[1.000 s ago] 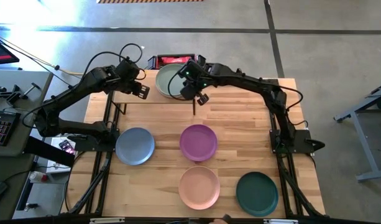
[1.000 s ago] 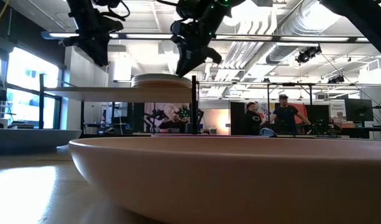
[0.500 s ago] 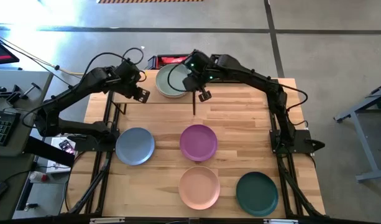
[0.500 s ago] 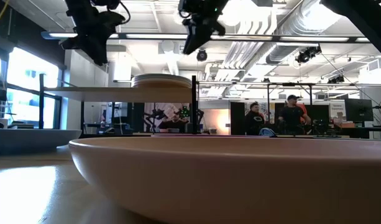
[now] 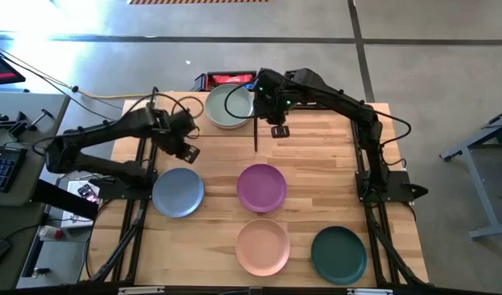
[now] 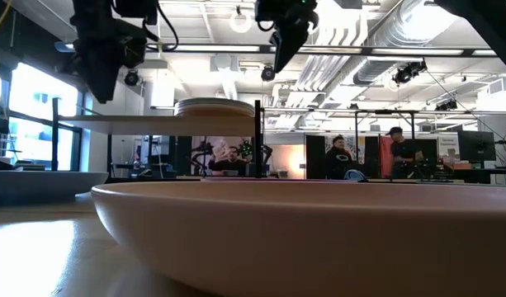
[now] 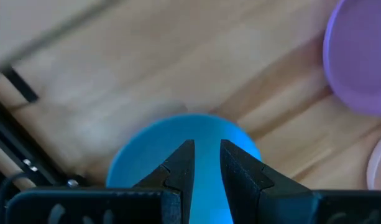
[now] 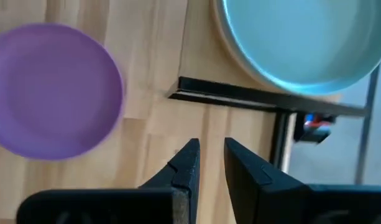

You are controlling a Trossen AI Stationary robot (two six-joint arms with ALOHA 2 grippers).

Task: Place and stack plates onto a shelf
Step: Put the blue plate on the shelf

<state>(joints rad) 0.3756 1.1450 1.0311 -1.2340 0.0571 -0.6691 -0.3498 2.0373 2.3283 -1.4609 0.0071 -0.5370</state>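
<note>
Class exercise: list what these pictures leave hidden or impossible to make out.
- Number of plates in the shelf stack: low view too distant; high view shows only the sage top plate.
- Teal plate: low view, hidden behind the pink plate.
- Shelf surface: right arm partly covers it.

From overhead we look straight down on the whole counter [image 5: 316,156], both arms and the surrounding floor. At counter height we look level across the surface into the room, so near the pink plate [image 6: 302,235] that its rim fills the lower half; the shelf [image 6: 153,122] stands beyond. The left wrist camera looks steeply down past its claw [image 7: 206,165] at the blue plate [image 7: 146,162]. The right wrist camera looks down past its claw [image 8: 210,163]. Both wrist views share the purple plate [image 7: 361,56] [image 8: 50,90], also seen overhead [image 5: 261,187].
</note>
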